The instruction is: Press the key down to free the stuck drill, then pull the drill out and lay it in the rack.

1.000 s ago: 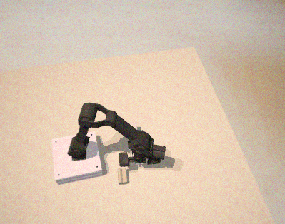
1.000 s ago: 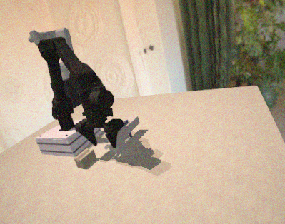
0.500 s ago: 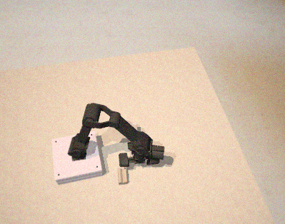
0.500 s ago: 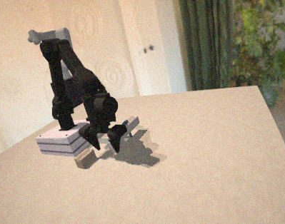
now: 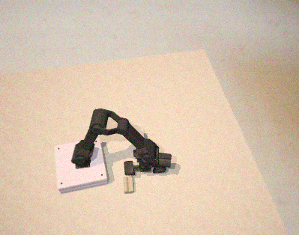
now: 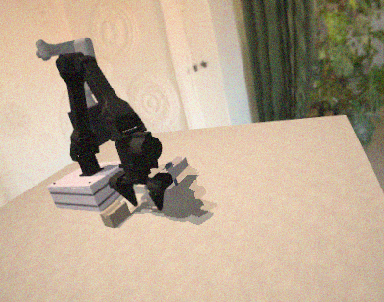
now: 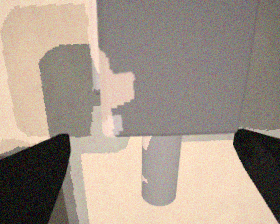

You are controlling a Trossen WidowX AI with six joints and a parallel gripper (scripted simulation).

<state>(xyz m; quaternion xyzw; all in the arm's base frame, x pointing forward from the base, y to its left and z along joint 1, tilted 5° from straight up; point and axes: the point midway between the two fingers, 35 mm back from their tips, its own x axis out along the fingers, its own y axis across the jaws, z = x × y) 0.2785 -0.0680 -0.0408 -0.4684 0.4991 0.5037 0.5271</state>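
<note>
The drill shows in the wrist view as a shaded grey cylinder poking out from under the grey holder, which stands beyond the fingers. My gripper is open, pointing down low over the table, with one finger on each side of the drill and not touching it. A small blue part, perhaps the key, shows at the holder's top; it is hidden in the wrist view. The rack, a small beige grooved block, lies just beside the gripper.
The arm's white square base stands close to the rack. The arm casts shadows around the holder. The table's edge runs along the right in the top view.
</note>
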